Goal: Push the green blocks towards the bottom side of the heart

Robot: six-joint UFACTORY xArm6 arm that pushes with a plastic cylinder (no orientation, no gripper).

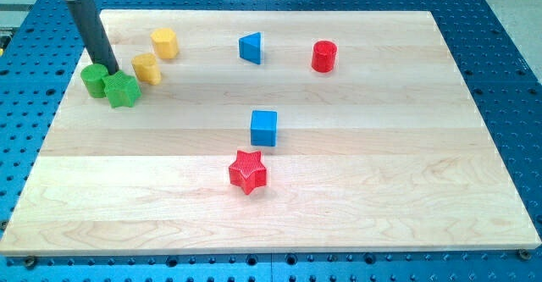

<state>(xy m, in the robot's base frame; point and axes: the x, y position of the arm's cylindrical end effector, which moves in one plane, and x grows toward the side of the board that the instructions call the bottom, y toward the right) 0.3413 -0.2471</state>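
At the frame's upper left my tip point(107, 70), a bare rod with no jaws, touches the green cylinder point(93, 80) beside the green star point(123, 90), with the yellow heart point(146, 68) just right

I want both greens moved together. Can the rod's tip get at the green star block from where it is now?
Probably yes: my tip sits just above the green round block and green star, which touch; nothing stands between.

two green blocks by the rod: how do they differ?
Green cylinder is round and smooth-sided; green star has points. The cylinder lies further toward the view's left and slightly higher; the star is nearer the yellow block. My tip sits just above both. Both share the colour and touch each other.
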